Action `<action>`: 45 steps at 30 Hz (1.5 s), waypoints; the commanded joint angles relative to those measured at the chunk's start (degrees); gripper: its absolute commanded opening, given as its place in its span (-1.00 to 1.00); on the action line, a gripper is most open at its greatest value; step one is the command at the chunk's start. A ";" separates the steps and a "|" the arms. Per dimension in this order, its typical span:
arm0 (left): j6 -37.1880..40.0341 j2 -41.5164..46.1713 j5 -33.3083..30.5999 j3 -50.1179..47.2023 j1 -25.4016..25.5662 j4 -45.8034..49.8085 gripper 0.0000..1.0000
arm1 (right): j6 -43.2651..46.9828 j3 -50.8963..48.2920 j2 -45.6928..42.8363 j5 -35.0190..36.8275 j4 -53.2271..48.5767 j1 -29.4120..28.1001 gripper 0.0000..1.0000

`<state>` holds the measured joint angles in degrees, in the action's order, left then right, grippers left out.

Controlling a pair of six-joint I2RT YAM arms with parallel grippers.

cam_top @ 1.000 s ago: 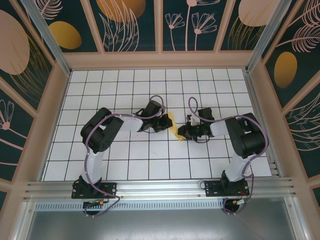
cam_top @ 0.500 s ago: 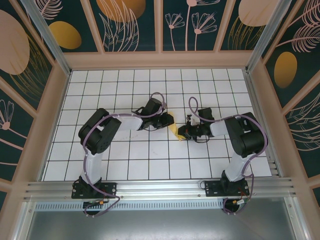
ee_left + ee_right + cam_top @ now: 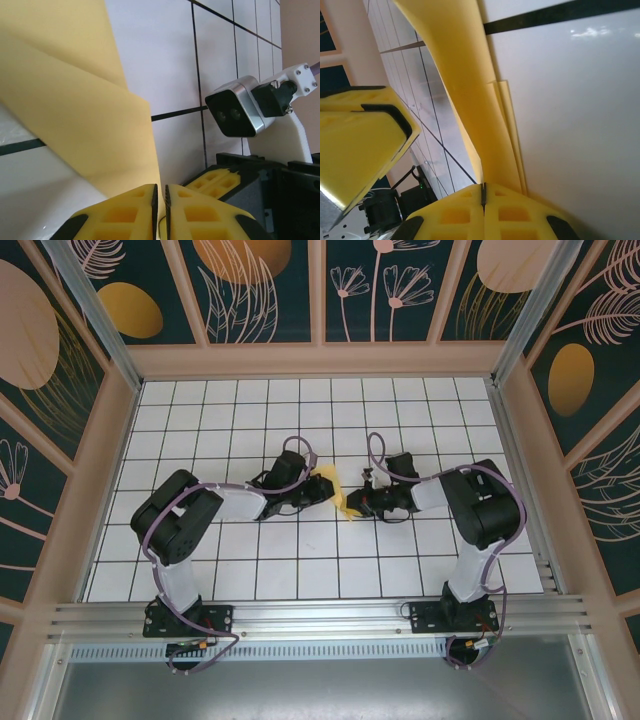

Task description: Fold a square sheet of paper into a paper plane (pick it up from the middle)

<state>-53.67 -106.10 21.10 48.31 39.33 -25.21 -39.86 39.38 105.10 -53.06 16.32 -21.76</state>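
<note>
Your left gripper (image 3: 161, 200) pinches the paper (image 3: 75, 110) edge | your right gripper (image 3: 483, 197) pinches its folded layers

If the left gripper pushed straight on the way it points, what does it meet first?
The left gripper is pinched on the yellow paper. Straight beyond, the right gripper, pinching the same paper, sits close ahead and would likely be hit first, though depth is unclear.

White tiled floor (image 3: 250, 420), dark grid lines. Walls (image 3: 265, 290) dark teal, orange ovals, pale plant drawings. Peach frame (image 3: 320, 358) around floor. Aluminium rail (image 3: 320, 615) along near edge. Even light.
</note>
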 commanded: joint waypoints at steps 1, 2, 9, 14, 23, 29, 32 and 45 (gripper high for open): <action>-1.05 -0.25 0.98 -1.32 -0.31 -6.35 -0.72 | -1.44 0.64 1.31 -0.92 1.46 -0.06 -1.00; -1.29 -0.67 1.30 -1.63 -0.27 -7.13 -0.74 | -1.73 0.59 1.47 -0.74 1.44 0.01 -1.00; -1.11 -3.27 1.79 -1.67 -0.35 -8.36 -0.82 | -3.87 0.19 2.40 -0.09 1.88 0.45 -1.00; -0.74 -5.17 2.16 -0.17 -0.31 -6.88 -0.84 | -4.45 -0.09 3.11 0.06 1.96 0.80 -1.00; -0.64 -8.21 -0.71 4.03 -0.26 1.63 -0.91 | -3.28 0.47 3.19 0.65 0.26 0.79 -1.00; -0.90 -10.15 -3.67 7.08 -0.30 10.97 -0.94 | 4.58 3.65 0.09 4.16 -8.23 0.76 -0.79; -0.98 -10.91 -4.69 8.79 -0.29 14.23 -0.94 | 8.68 4.48 -1.99 5.92 -11.94 0.82 -0.73; -1.09 -11.75 -5.37 10.32 -0.30 17.10 -0.94 | 12.08 4.04 -2.08 8.48 -15.00 -0.42 -0.81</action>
<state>-54.68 -114.67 21.04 58.89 39.40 -14.35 -29.58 43.05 103.44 -46.81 4.47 -21.76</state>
